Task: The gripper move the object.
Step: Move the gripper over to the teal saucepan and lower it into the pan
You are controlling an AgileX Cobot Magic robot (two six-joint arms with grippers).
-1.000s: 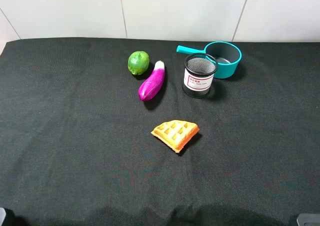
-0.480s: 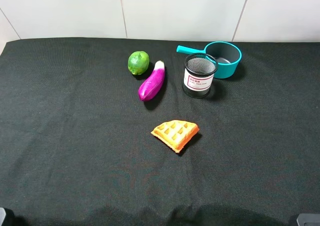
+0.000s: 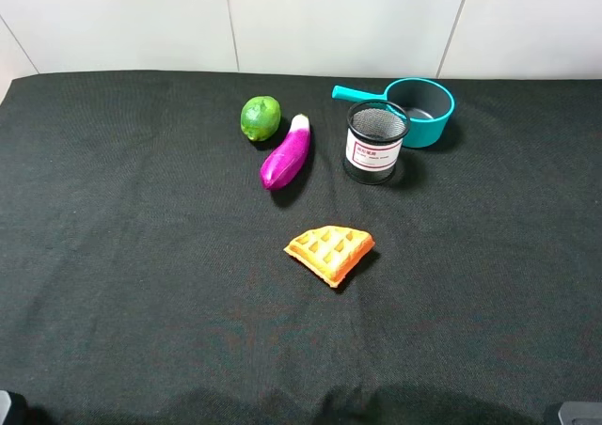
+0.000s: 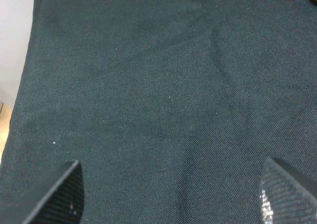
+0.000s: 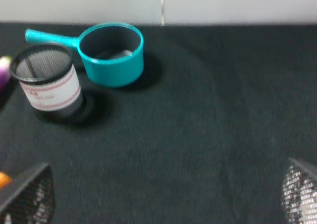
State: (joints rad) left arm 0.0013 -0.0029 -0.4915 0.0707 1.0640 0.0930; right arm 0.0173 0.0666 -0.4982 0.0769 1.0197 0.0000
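Zero change vs prev frame: saucepan [image 3: 425, 124] unmoved; L gripper [image 4: 173, 196], R gripper [image 5: 164, 196] fingers [image 5: 30, 196] released.

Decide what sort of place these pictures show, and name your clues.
Probably a robot test bench, not a kitchen: a black-clothed table before plain white wall panels, with toys laid out, such as a teal saucepan and a waffle.

Teal saucepan [image 5: 111, 53], grey inside, upright, long handle level. Sits well ahead of right gripper [image 5: 163, 196], jaws spread wide, no contact.
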